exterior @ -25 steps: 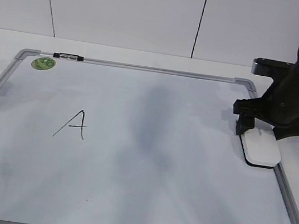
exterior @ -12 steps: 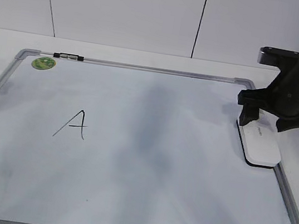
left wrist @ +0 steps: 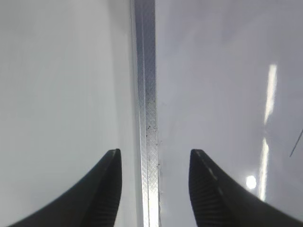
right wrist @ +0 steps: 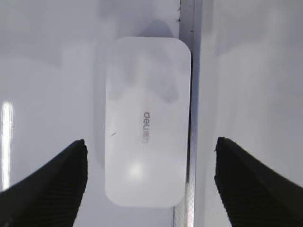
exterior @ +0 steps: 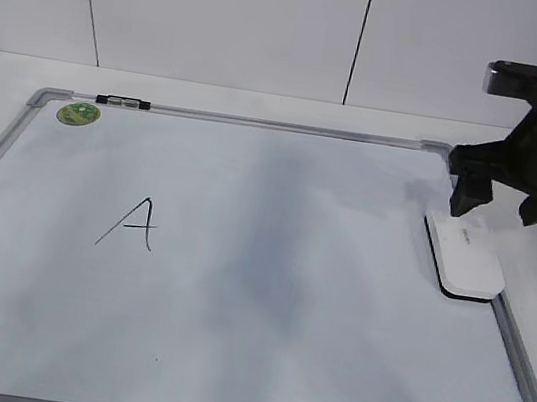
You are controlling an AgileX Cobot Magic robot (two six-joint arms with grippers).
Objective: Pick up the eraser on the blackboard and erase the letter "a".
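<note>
The white eraser point(exterior: 467, 261) lies flat on the blackboard point(exterior: 312, 319) against its right frame; it also shows in the right wrist view point(right wrist: 142, 85), logo up. My right gripper point(exterior: 498, 207) hangs open above the eraser's far end, not touching it; its jaws point(right wrist: 150, 142) straddle the eraser and the frame strip. No lowercase "a" shows on the board; only a capital "A" point(exterior: 133, 224) is visible at the left. My left gripper point(left wrist: 155, 152) is open and empty over the board's frame point(left wrist: 146, 118); it is out of the exterior view.
A small black-and-silver marker point(exterior: 123, 99) lies on the top frame. A round green sticker point(exterior: 78, 114) sits in the board's top-left corner. A white table surrounds the board, with a white wall behind.
My right gripper has risen and drawn back to the upper right, off the eraser, which stays on the board. The left arm has slid out of the exterior view at the left edge.
</note>
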